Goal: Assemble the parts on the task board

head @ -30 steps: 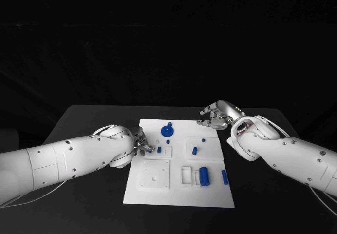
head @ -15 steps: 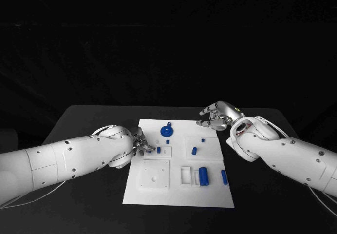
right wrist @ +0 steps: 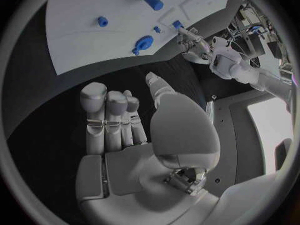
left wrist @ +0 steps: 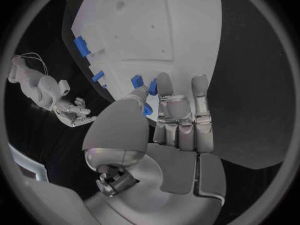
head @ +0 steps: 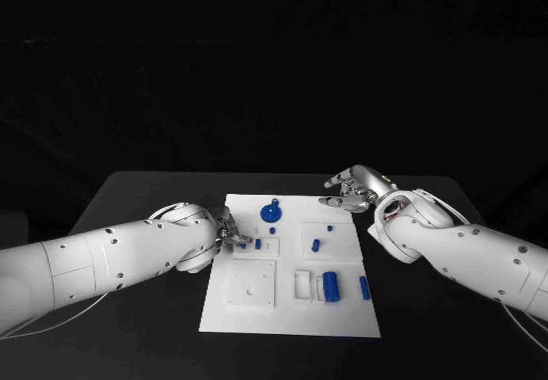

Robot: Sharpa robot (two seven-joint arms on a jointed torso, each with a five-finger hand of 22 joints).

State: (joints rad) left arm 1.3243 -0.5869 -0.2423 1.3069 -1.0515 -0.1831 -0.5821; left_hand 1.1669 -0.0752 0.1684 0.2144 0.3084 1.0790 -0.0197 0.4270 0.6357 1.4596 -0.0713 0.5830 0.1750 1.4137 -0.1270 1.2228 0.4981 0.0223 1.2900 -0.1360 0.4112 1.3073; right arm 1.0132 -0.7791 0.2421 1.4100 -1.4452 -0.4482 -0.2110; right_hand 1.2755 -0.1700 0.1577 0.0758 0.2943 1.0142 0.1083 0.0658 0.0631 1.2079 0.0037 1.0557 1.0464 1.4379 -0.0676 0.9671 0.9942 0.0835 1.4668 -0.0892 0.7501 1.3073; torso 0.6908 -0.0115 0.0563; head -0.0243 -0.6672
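- The left robot hand [head: 225, 232] was seen at the task board [head: 343, 309]'s near-left edge, with a small blue part [left wrist: 150, 89] pinched between thumb and fingertips, a little above the board.
- The right robot hand [head: 352, 190] was held over the worktop [head: 149, 186] just off the board's far corner, fingers loosely apart, nothing gripped.
- The blue gear-like part [head: 272, 212] lay just beyond the left robot hand, the cylinder [head: 331, 286] well apart.
- The parts were judged light, stiff and probably slick, so best taken by their sides.

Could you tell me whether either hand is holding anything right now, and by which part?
The left hand touches a small blue part at the white task board; whether it grips it cannot be told. The right hand holds nothing.
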